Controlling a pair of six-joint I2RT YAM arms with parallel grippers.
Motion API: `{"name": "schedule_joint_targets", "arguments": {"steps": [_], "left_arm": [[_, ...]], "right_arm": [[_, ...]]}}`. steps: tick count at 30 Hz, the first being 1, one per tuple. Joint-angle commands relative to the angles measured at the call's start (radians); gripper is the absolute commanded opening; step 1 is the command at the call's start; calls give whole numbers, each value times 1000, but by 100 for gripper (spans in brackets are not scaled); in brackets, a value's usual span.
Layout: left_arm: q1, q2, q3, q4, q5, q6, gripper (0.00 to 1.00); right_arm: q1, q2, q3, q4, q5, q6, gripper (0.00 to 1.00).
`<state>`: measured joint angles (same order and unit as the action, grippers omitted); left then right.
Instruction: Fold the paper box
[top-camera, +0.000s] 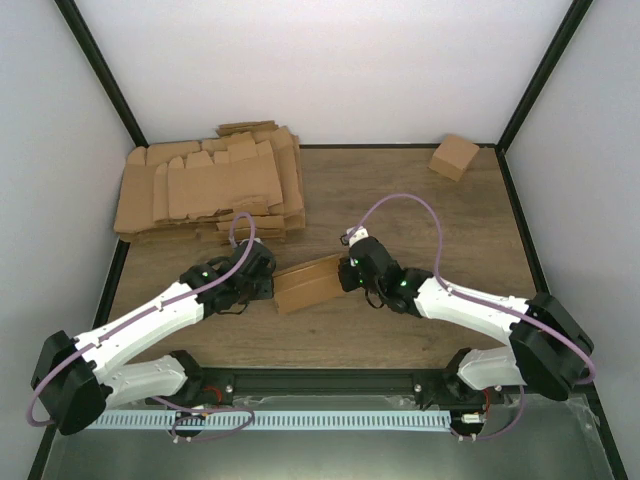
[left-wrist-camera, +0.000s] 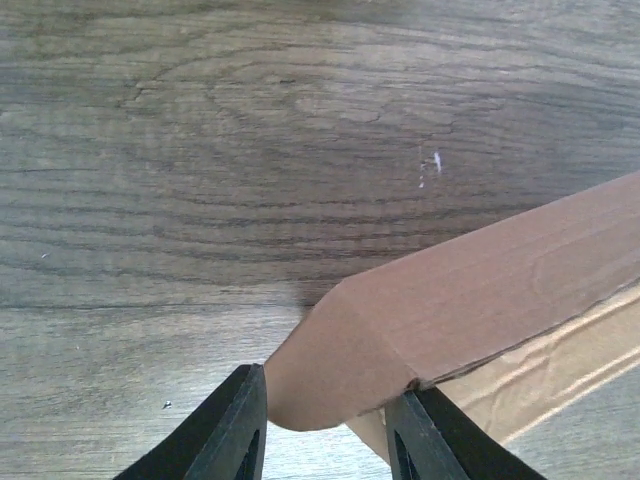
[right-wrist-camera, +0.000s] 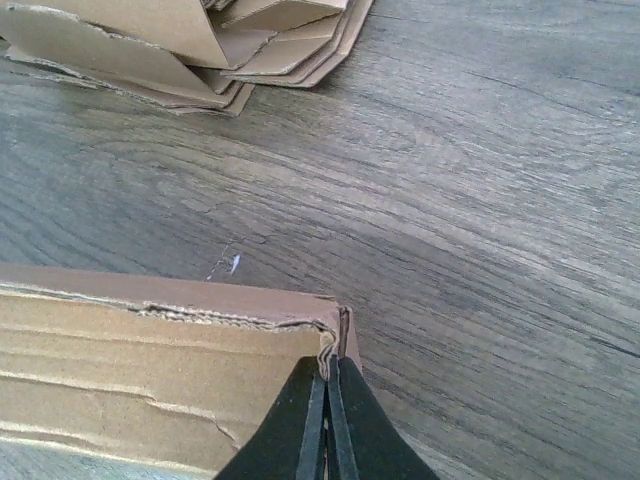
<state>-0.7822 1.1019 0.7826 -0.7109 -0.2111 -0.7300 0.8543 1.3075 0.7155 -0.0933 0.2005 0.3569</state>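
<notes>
Paper box (top-camera: 308, 283) is being held above mid-surface, between the two arms, partly formed, not yet a closed cube. Its long axis is running left to right, slightly skewed: the left end is sitting nearer the bases, the right end a little farther back.

Left arm (top-camera: 160, 315) is reaching in from the left. In the left wrist view the left jaws are standing apart with the rounded, folded end of the box filling the gap from one finger (left-wrist-camera: 238, 432) to the other. I am reading this as the jaws straddling that end, not yet gripping it.

Right arm (top-camera: 470, 310) is reaching in from the right. In the right wrist view the right jaws are pressing almost together on the thin upright corner edge of the box wall (right-wrist-camera: 200, 345), so they are pinching a single thickness of card.

Key relation: the box axis is lying nearly along the line joining the two sets of jaws, one at each end, neither arm nearer than the other. Judgement: any fold from here is depending on the two ends moving against each other along or about that axis. The thin right-hand pinch is looking likely to slip or tear.

The stack of flat blanks (top-camera: 210, 190) is sitting far left and a finished box (top-camera: 453, 157) far right, both well apart from the work.
</notes>
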Motion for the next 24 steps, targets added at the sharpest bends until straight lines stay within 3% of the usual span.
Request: {"name": "schedule_joint_targets", "arguments": {"steps": [1, 5, 9, 12, 24], "left_arm": [[27, 19, -18, 16, 13, -4, 35], [30, 20, -15, 5, 10, 1, 36], [29, -8, -15, 5, 18, 27, 40], [28, -17, -14, 16, 23, 56, 40], [29, 1, -5, 6, -53, 96, 33]], "right_arm": [[6, -32, -44, 63, -16, 11, 3], [6, -45, -72, 75, -25, 27, 8], [6, -60, -102, 97, -34, 33, 24], [7, -58, -111, 105, -45, 38, 29], [7, -45, -134, 157, -105, 45, 32]]}}
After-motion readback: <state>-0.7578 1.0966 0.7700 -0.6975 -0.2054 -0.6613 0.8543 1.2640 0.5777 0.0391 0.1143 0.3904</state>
